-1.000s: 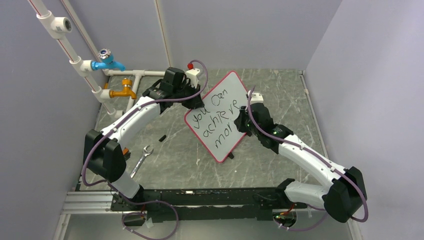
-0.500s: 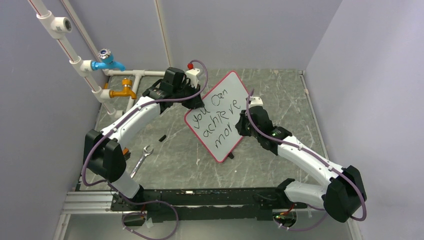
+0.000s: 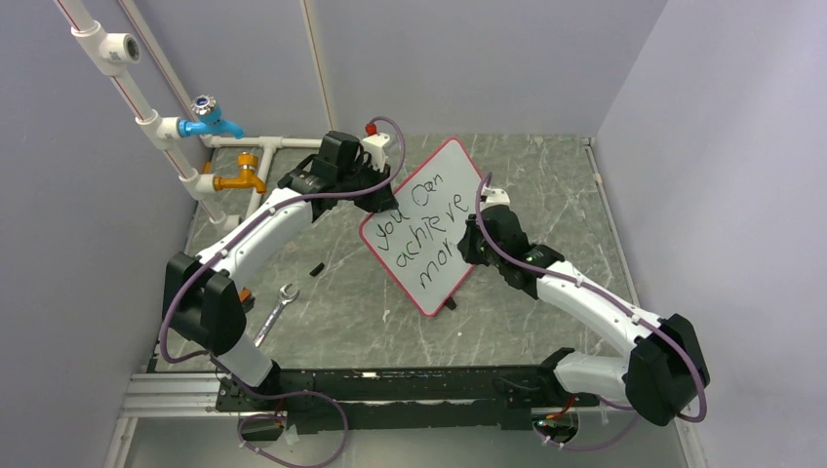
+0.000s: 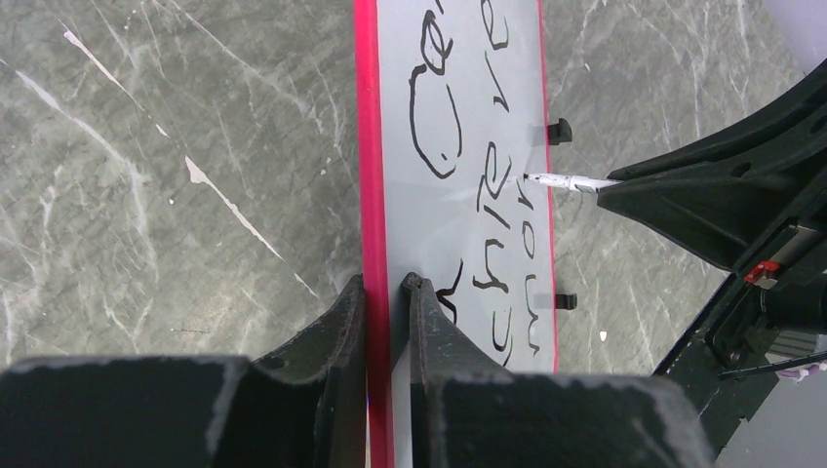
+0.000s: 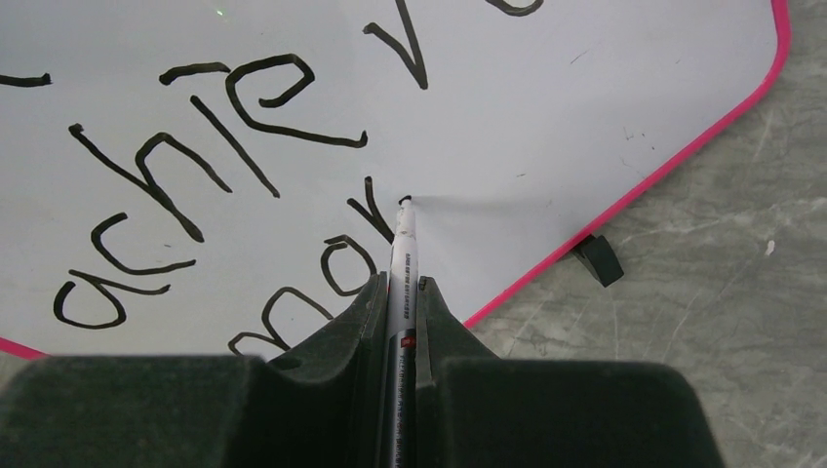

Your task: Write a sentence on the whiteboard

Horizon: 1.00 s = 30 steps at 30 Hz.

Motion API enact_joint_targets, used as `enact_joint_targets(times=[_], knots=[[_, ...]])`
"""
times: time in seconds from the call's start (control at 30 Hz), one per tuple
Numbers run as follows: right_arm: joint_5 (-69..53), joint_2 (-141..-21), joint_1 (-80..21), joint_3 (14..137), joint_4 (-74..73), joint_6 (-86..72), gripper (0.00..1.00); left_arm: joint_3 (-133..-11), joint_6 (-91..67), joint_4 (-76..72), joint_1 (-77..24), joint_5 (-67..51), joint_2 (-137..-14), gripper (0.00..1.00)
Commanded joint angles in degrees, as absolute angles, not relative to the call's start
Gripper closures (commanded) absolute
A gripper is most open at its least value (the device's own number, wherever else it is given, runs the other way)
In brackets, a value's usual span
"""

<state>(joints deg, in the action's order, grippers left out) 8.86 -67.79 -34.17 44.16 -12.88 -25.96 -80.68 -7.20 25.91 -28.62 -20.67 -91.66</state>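
Observation:
The whiteboard [image 3: 429, 226] has a glossy white face and a red-pink rim, and stands tilted on the stone table. It reads "you can achieve mor" in black. My left gripper [image 3: 378, 200] is shut on its upper left rim; in the left wrist view the rim [image 4: 371, 195] runs between the jaws at my left gripper [image 4: 386, 285]. My right gripper [image 3: 472, 239] is shut on a white marker [image 5: 402, 258]. The marker tip touches the board face [image 5: 546, 127] just right of the "r" in "mor". The marker also shows in the left wrist view [image 4: 571, 181].
A wrench [image 3: 276, 311] lies at the near left. A small black piece [image 3: 317, 268] lies left of the board. White pipes with a blue tap [image 3: 210, 117] and an orange tap [image 3: 241, 178] stand at the back left. Grey walls enclose the table.
My right gripper has shifted slightly down along the board with the marker. The left arm and the board have not moved.

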Motion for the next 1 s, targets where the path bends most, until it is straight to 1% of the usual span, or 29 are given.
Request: enact_joint_targets(times=[0.0, 0.37, 0.97], knots=[[9.3, -68.8, -33.3, 44.2, -10.2, -25.3, 1.00, -82.2, -3.2, 25.7, -29.1, -18.1, -90.8, 1.00], [7.0, -69.5, -32.3, 47.4, -10.7, -23.2, 1.00, -82.3, -3.3, 25.7, -29.2, -18.1, -90.7, 1.00], [0.7, -68.6, -32.3, 47.1, -8.2, -24.1, 1.00, -82.3, -3.3, 25.7, -29.2, -18.3, -90.8, 1.00]])
